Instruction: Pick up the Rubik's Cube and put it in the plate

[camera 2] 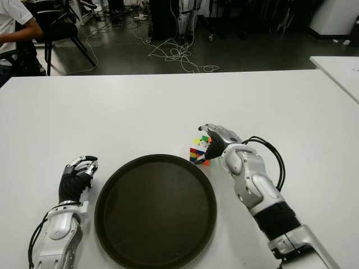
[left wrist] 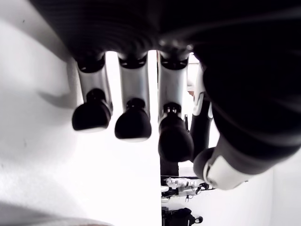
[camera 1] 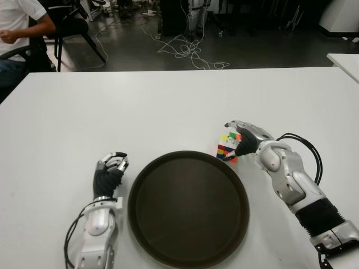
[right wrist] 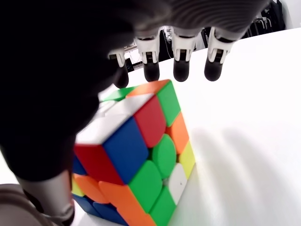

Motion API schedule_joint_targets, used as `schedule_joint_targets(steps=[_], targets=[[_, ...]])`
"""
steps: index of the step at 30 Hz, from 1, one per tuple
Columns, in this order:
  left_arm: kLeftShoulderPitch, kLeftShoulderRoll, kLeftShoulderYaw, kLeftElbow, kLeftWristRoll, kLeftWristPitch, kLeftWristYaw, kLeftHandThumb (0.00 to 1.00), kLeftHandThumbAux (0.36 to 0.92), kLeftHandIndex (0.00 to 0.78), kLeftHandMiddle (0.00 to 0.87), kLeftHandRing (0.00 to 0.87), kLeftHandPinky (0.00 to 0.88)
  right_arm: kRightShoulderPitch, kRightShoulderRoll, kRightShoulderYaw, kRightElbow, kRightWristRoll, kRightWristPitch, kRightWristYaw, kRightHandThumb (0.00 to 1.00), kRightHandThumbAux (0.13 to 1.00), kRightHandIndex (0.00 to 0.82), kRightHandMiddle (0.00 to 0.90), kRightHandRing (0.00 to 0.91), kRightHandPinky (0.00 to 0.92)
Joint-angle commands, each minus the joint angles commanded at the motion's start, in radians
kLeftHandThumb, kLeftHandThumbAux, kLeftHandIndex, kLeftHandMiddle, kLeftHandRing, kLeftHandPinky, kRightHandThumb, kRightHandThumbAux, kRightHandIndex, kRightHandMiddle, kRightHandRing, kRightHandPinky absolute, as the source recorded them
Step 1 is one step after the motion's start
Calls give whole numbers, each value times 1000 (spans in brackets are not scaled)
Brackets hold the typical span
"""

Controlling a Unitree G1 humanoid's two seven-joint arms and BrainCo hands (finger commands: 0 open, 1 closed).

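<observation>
The Rubik's Cube [camera 1: 226,147] stands on the white table [camera 1: 168,106], just off the far right rim of the dark round plate [camera 1: 188,210]. My right hand [camera 1: 238,139] reaches over the cube from the right. In the right wrist view the cube [right wrist: 141,160] fills the foreground; the fingers [right wrist: 181,70] stretch out past its far edge without touching it, and the thumb lies against its side. My left hand [camera 1: 111,166] shows beside the plate's left rim, fingers [left wrist: 134,125] curled and holding nothing. Nothing lies in the plate.
A person [camera 1: 17,28] sits at the far left behind the table, beside a black chair [camera 1: 73,28]. Cables [camera 1: 188,50] trail over the floor beyond the far edge. The corner of another white table [camera 1: 345,61] shows at the right.
</observation>
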Motion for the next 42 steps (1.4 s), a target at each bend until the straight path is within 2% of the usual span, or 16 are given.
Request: schedule_joint_targets(steps=[30,42], targets=[[3,6,-2,-29,0,55,-7,710,705,443,817,823,814,-1,-7,2,9,3,-22,4,0,732,0,0,0,0],[6,0,0,-25,-3,38,-3,710,705,444,819,827,822,2,1,-4,9,13,-18,2,0,744,0,0,0,0]])
